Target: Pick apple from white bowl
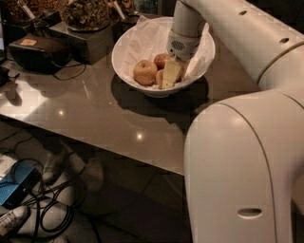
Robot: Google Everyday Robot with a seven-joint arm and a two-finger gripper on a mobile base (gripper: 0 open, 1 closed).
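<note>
The white bowl (124,53), lined with crumpled white paper, stands at the back of the brown table (95,114). Three apples lie in it: one yellow-red apple (145,72) at the left, a redder apple (161,60) behind it, and a third apple (159,79) partly hidden. My gripper (171,77) reaches down into the bowl from the upper right. Its tip sits against the partly hidden apple, just right of the yellow-red one. The robot's white arm and body fill the right side of the view.
Dark bowls of brown snacks (85,12) stand on a dark stand at the back left. A black device (35,47) with a cable lies left of the bowl. The table's front edge (118,154) runs diagonally. Cables, a blue box (10,190) and shoes lie on the floor.
</note>
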